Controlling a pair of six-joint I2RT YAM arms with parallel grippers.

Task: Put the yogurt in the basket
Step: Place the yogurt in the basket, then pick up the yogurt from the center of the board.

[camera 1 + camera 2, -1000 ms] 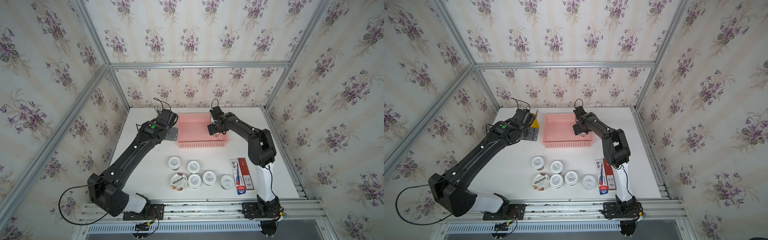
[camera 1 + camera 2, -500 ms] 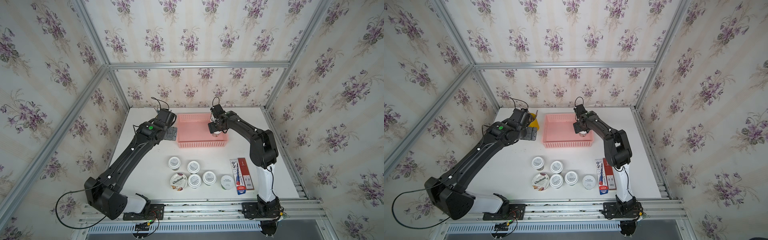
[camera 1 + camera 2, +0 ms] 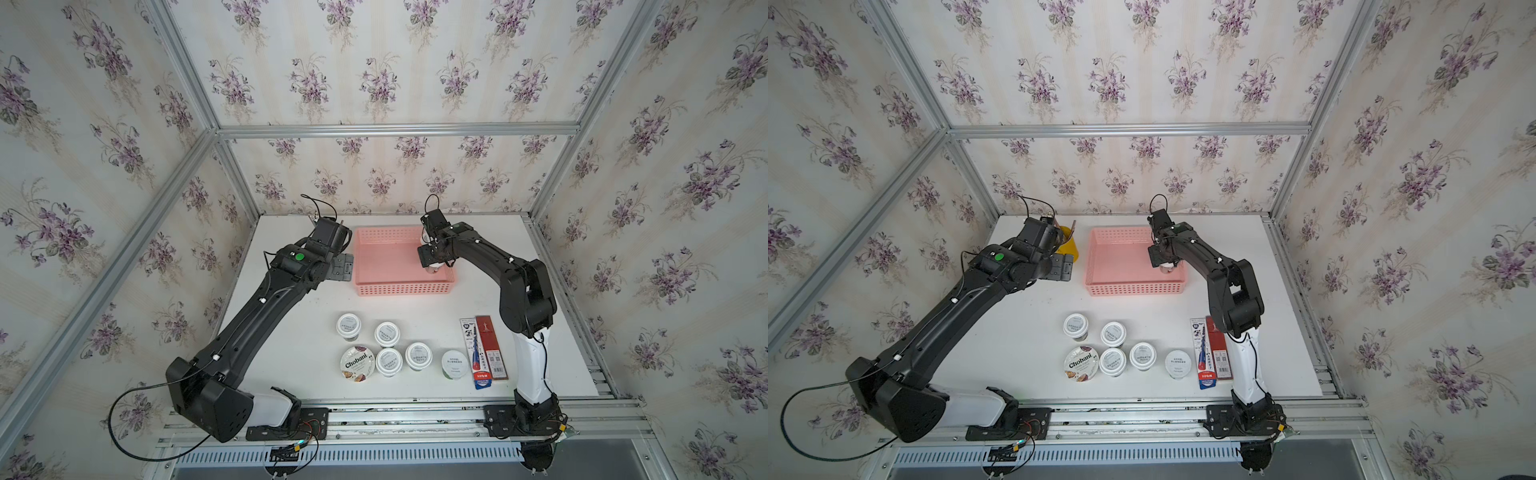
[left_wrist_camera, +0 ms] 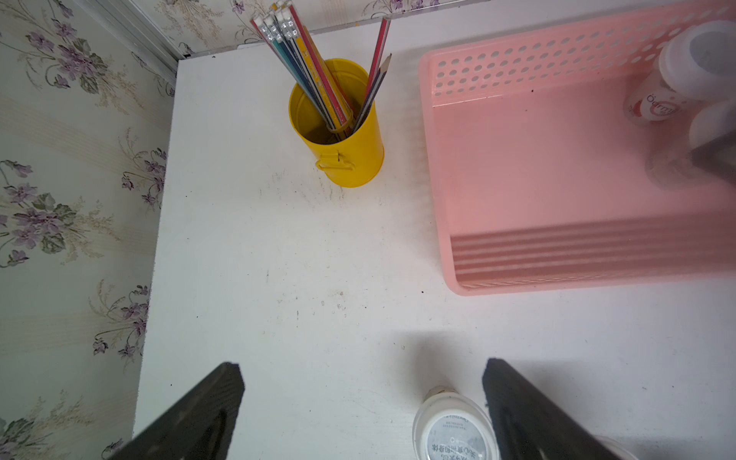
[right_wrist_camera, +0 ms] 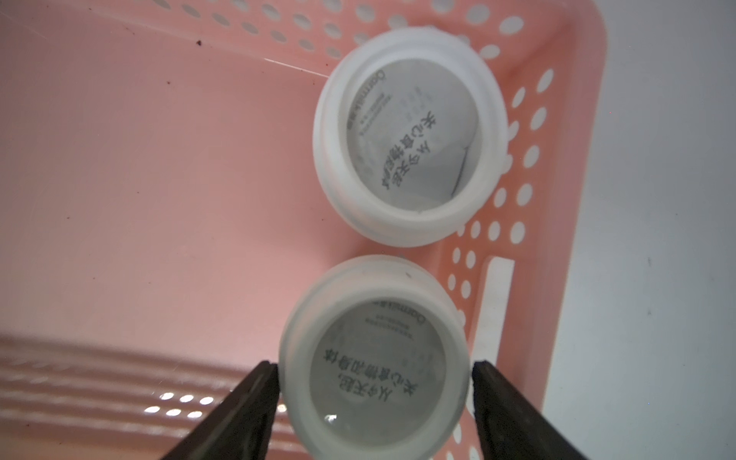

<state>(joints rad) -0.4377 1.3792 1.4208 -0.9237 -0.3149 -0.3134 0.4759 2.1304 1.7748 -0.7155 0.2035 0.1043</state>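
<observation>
The pink basket (image 3: 401, 287) (image 3: 1133, 287) stands at the back middle of the table. My right gripper (image 5: 376, 365) (image 3: 432, 259) reaches into its right end, shut on a white-lidded yogurt cup (image 5: 374, 358), a finger against each side of the lid. A second yogurt cup (image 5: 410, 135) stands in the basket's corner just beyond it. On the table in front stand several white-lidded cups (image 3: 387, 332), the wider Chobani cup (image 3: 357, 362) and a pale-green-lidded cup (image 3: 454, 362). My left gripper (image 4: 364, 368) (image 3: 341, 268) hangs open above the table, left of the basket and holding nothing.
A yellow pencil cup (image 4: 338, 131) (image 3: 1068, 245) holding pencils stands left of the basket, near the back wall. Flat red and blue packets (image 3: 484, 351) lie at the front right beside the right arm's base. In the left wrist view one white-lidded cup (image 4: 454, 430) shows near the gripper's finger.
The left arm's elbow has shifted a little. Both grippers stay almost where they were, the right one still inside the basket's right end.
</observation>
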